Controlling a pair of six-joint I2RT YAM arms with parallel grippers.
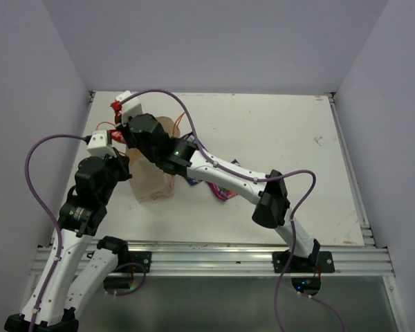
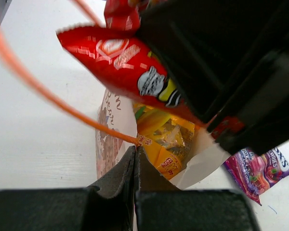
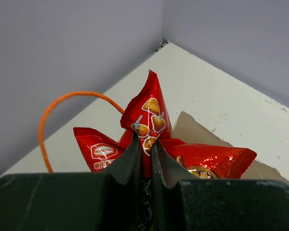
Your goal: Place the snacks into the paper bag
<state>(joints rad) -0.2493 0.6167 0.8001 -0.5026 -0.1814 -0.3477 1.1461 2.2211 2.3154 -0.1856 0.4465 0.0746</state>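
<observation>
The pale tan paper bag stands upright at the table's left. My left gripper is shut on its near rim, where an orange string handle joins. An orange-yellow packet lies inside the open bag. My right gripper is shut on the red packet and holds it above the bag's mouth; the packet also shows in the left wrist view. A purple-pink packet lies on the table right of the bag. I cannot make out a green-white packet.
The right forearm stretches over the purple-pink packet and a dark bluish packet edge. Grey walls enclose the white table on three sides; the left wall stands close to the bag. A metal rail runs along the near edge.
</observation>
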